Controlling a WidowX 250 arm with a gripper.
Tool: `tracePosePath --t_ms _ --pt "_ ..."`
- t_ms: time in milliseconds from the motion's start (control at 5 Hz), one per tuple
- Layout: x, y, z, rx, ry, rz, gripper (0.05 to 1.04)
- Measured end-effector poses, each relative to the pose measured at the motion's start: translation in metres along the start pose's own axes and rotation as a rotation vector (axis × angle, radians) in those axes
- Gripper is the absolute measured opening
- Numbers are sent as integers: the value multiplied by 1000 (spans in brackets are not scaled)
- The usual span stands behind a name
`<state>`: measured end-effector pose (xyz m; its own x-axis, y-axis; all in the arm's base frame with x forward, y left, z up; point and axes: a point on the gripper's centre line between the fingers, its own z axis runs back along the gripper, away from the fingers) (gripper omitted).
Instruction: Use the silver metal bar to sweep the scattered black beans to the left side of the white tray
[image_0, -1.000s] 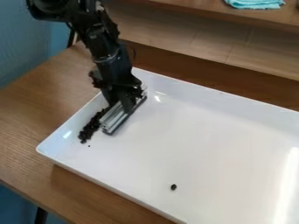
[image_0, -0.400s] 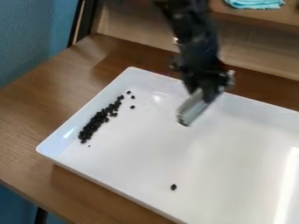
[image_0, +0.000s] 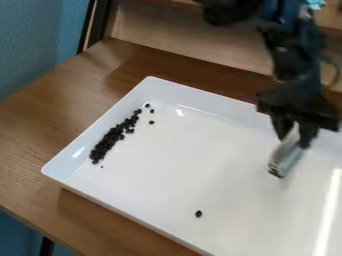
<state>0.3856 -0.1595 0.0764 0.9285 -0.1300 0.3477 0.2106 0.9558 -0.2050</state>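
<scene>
Gripping a grey bar (image_0: 286, 159), the pincer (image_0: 296, 134) hangs over the tray (image_0: 167, 165) toward the view's right, its fingers closed on the bar's upper end and partly hiding it. The bar slants down to the view's left; whether its lower end touches the tray is hard to tell. Black bits (image_0: 107, 142) lie heaped along the tray's left side, too crowded to count, with one bit (image_0: 198, 213) well apart. The view's edge cuts off the tray, which stands on the desk (image_0: 40, 125).
</scene>
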Motion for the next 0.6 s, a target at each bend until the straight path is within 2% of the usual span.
tracePosePath --t_ms 200,400,600 --pt "-11 -29 -13 -32 27 13 370" --pt "-19 -51 -15 -50 43 7 449" --pt "-33 -54 -25 -28 112 44 664"
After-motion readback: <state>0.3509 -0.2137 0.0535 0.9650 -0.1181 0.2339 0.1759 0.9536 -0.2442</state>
